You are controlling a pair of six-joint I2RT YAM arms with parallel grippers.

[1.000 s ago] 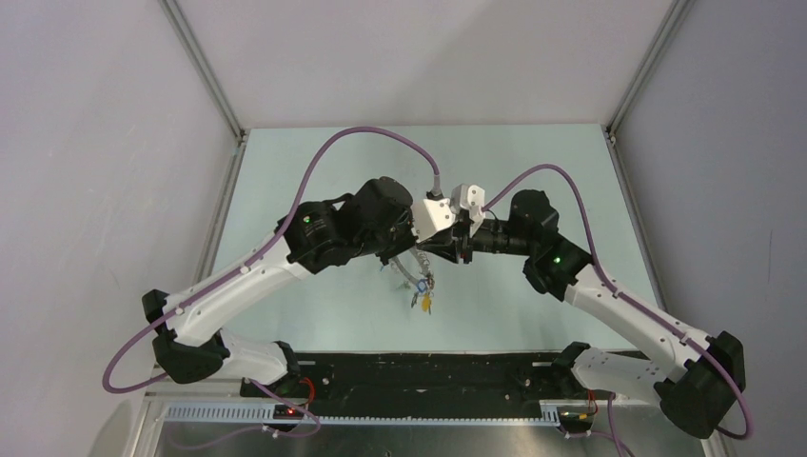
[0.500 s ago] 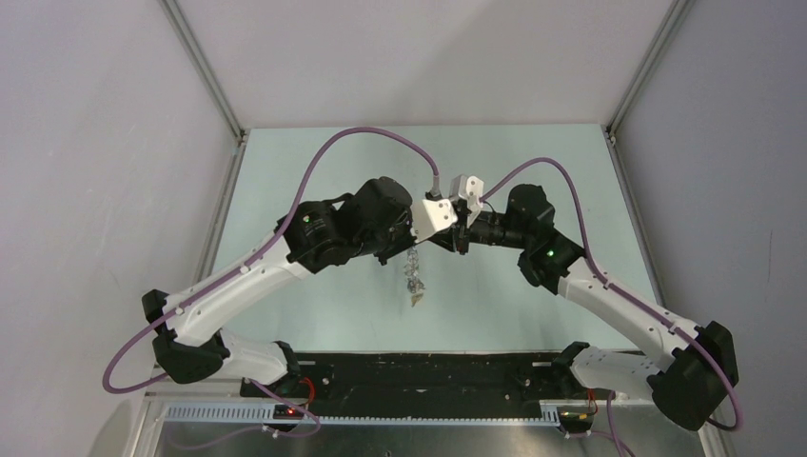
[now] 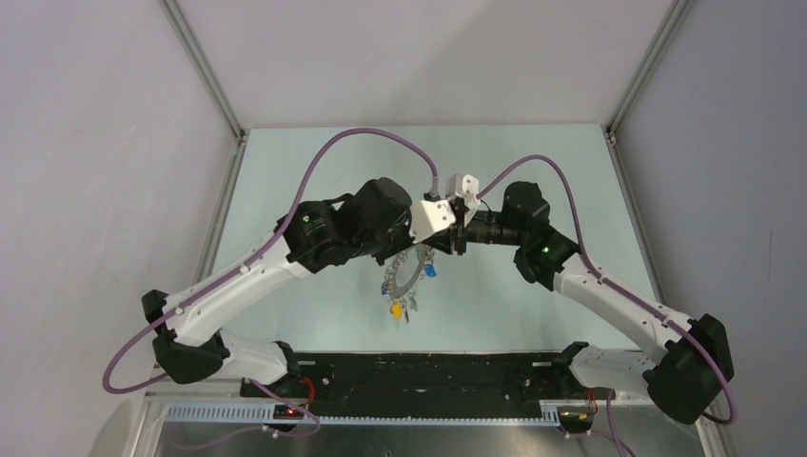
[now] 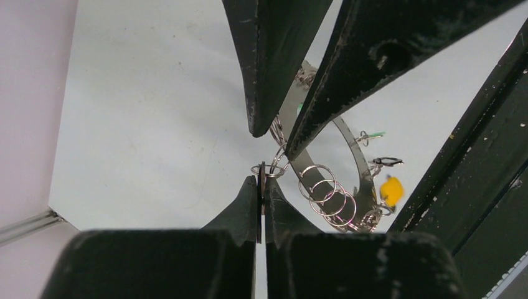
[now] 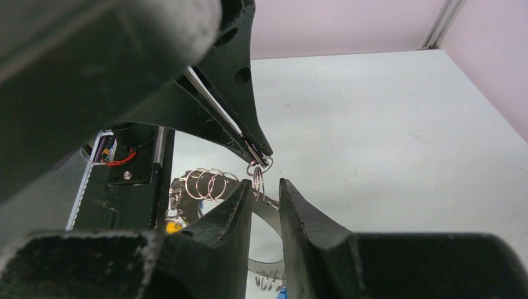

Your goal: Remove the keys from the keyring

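Left wrist: key tight within left tool (image 4: 261, 184), keyring (image 4: 356, 156) just beyond.

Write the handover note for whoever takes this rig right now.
Grippers: left gripper shut on a key, with the bunch hanging from it. The right gripper is open, its fingers straddling a ring just below.
Things: keyring with the keys, yellow and blue heads among them, hangs over the table.
Done: no freed key in view.
To do: work every key off.
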